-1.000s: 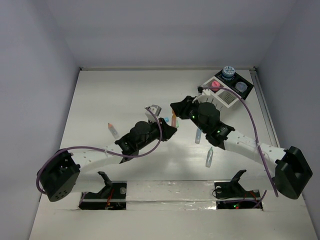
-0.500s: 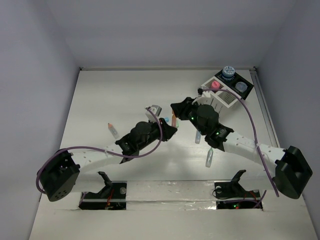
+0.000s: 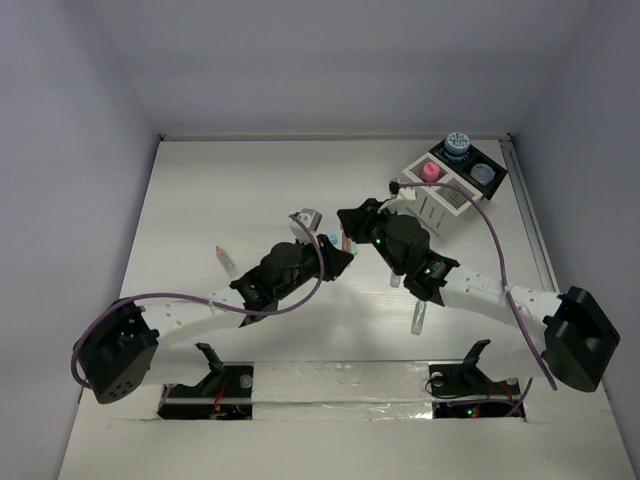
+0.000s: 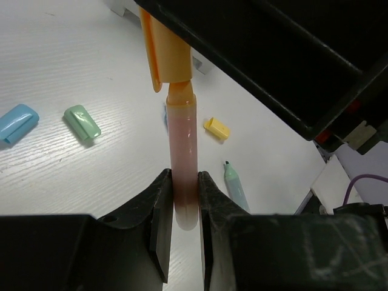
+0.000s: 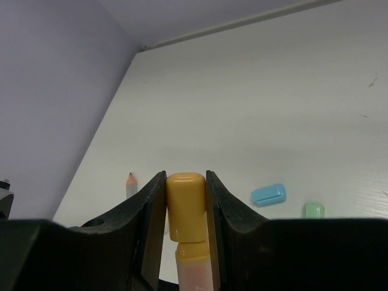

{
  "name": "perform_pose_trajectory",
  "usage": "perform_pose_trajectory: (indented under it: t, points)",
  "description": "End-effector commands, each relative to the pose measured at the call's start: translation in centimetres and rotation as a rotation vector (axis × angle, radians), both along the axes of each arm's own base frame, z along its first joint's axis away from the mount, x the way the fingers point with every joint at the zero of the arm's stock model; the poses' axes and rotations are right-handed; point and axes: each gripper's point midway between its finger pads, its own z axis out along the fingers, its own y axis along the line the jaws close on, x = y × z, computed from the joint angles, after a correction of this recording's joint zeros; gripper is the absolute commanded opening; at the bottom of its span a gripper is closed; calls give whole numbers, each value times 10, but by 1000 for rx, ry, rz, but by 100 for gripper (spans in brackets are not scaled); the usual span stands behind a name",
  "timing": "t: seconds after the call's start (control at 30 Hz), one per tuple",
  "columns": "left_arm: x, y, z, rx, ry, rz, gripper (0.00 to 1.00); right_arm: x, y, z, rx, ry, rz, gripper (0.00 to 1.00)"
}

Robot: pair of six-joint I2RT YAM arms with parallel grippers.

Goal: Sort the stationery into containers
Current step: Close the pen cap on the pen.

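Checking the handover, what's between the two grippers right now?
One orange marker: left gripper clamps its barrel, right gripper its cap, shown in both wrist views.

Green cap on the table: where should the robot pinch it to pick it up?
Pinch the green cap across its two long sides, near the middle, coming straight down from above. It lies flat on the table, with the blue cap apart from it, so there's likely room on both sides.

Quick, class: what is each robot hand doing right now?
Left hand: closed on the marker barrel.
Right hand: closed on that marker's orange cap.
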Motion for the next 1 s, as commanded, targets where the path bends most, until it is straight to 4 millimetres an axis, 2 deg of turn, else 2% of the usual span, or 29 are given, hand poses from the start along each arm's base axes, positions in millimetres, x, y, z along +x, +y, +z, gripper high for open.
perform_pose_trajectory:
  t: [0.0,0.2,0.4,0.47,0.53,0.77,0.87,0.97]
  points:
    - [6,-8,67,-155,-137,0,0,-7,5,1,22,-35,23,17]
    - [5,-3,78,-180,-155,8,0,-18,7,14,75,-61,76,16]
    - [6,3,86,-174,-170,30,0,-32,9,10,92,-27,137,14]
    - [8,5,88,-167,-175,44,0,-35,8,4,81,-5,145,10]
    - [11,6,88,-149,-173,61,0,-38,7,-5,63,18,148,0]
    - [27,8,109,-123,-231,122,0,-52,5,-35,6,89,172,0]
    - [33,8,128,-110,-278,141,0,-62,5,-46,-5,116,200,0]
    - [35,7,156,-165,-314,102,0,-73,1,-63,-35,146,222,0]
